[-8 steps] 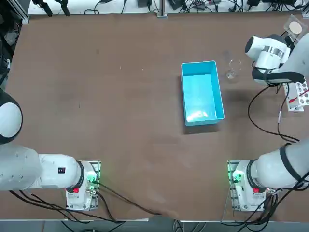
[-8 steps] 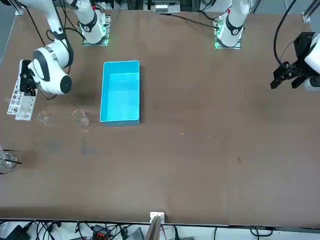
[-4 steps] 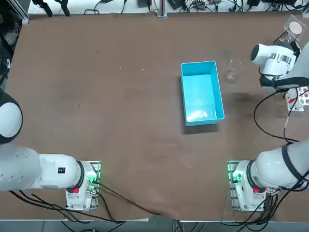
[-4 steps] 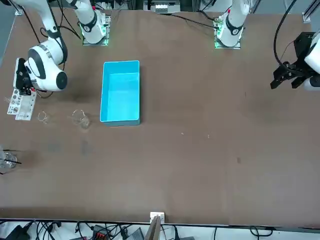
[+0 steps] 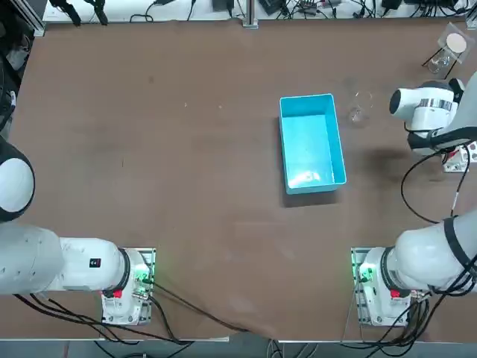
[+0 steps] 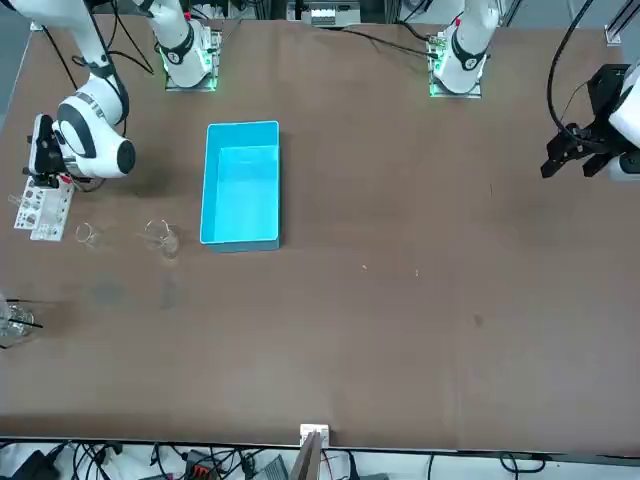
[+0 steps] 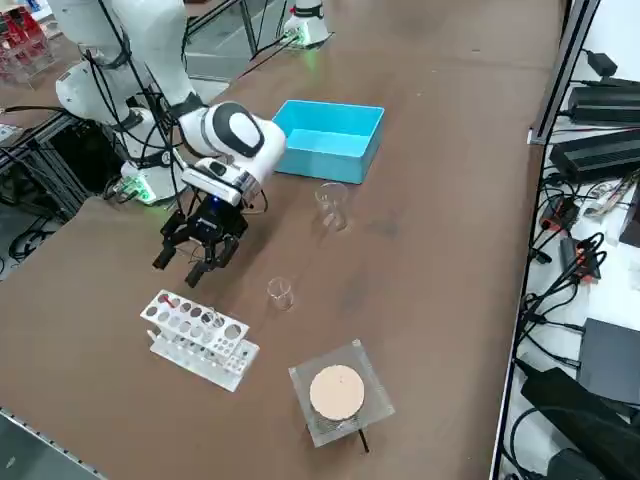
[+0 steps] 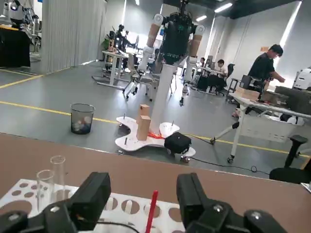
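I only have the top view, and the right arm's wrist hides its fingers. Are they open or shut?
Observer: Open. In the right side view the right gripper hovers empty, just short of the test tube rack.
Operator: Does the rack hold anything?
Observer: The wrist view shows two clear tubes standing in it.
Operator: Anything else close by?
Observer: A small clear beaker stands on the table beside the rack.
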Controlling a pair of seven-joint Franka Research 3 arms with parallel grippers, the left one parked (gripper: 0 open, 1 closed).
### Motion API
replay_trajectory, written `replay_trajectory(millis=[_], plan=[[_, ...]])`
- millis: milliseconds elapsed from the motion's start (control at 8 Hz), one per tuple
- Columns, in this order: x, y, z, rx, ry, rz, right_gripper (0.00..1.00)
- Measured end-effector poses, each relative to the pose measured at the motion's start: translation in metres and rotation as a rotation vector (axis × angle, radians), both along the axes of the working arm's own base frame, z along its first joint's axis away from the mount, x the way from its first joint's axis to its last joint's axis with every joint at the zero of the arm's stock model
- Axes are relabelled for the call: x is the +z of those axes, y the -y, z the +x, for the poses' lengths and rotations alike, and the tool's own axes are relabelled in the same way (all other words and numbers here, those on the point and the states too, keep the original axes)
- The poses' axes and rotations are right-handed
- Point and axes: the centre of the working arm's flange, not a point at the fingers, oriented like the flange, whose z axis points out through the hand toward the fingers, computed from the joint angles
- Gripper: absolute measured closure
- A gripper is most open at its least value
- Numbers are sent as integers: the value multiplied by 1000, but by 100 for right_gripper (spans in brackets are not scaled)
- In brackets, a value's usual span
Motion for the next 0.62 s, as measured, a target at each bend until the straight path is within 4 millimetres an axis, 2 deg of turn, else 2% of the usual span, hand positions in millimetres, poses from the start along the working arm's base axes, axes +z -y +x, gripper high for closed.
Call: replay_trajectory(millis=[375,625], plan=[[-27,17,-10,36,17,-35,25],[-38,22,-16,34,15,-36,27]])
